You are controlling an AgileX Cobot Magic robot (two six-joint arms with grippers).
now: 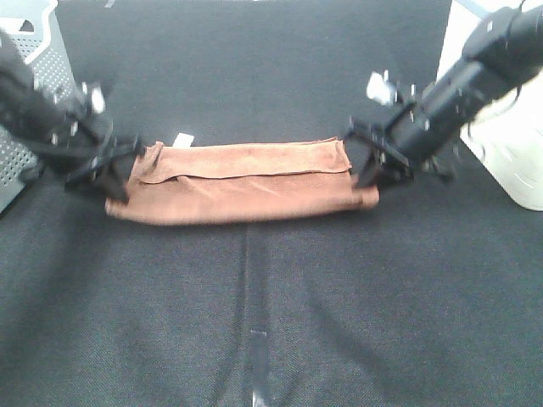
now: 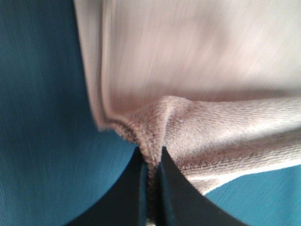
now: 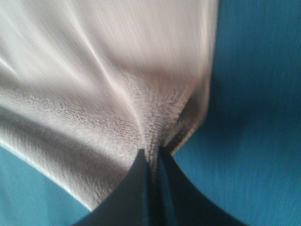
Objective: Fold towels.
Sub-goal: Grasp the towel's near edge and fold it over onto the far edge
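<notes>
Dark surface (image 1: 271,331) up front, and across its middle the towel (image 1: 246,182) sits as a long folded band, white tag (image 1: 182,139) at the far left corner. Left pincer (image 1: 117,168) and right pincer (image 1: 365,163) each pinch an end. I'd hold both ends level and taut so the next fold lands square.
</notes>
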